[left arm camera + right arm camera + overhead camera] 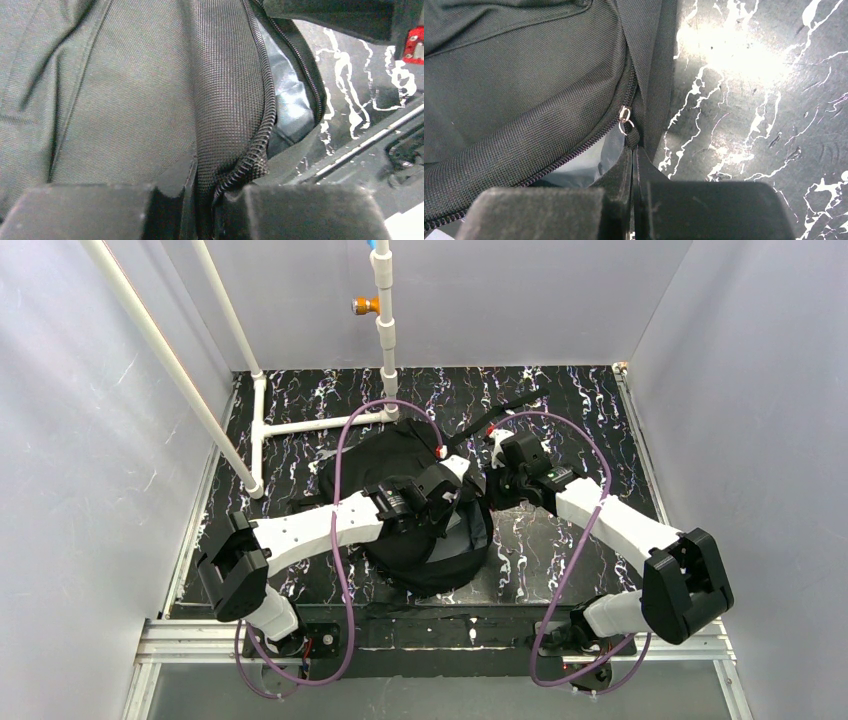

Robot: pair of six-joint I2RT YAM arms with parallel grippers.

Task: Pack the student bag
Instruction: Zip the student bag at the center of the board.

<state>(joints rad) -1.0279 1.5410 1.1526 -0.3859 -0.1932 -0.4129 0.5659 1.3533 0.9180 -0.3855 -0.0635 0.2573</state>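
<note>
The black student bag [400, 455] lies in the middle of the table. My left gripper [456, 488] is shut on its zip-edge fabric; in the left wrist view the toothed zip edge [260, 145] runs down between the jaws of that gripper [215, 197]. The zip is partly open and shows grey lining [290, 100]. My right gripper [490, 488] is at the bag's right side, shut on the black pull tab [631, 136] under the metal zip slider [624, 115]; its jaws [633, 152] are pressed together. Grey lining [584, 167] shows there too. No books are in view.
The table [570, 405] is black with white marbling. A white pipe frame [300, 425] stands at the back left, with an upright pipe [386, 340] and an orange fitting [365, 306]. A bag strap [520, 400] trails to the back right. Grey walls close in three sides.
</note>
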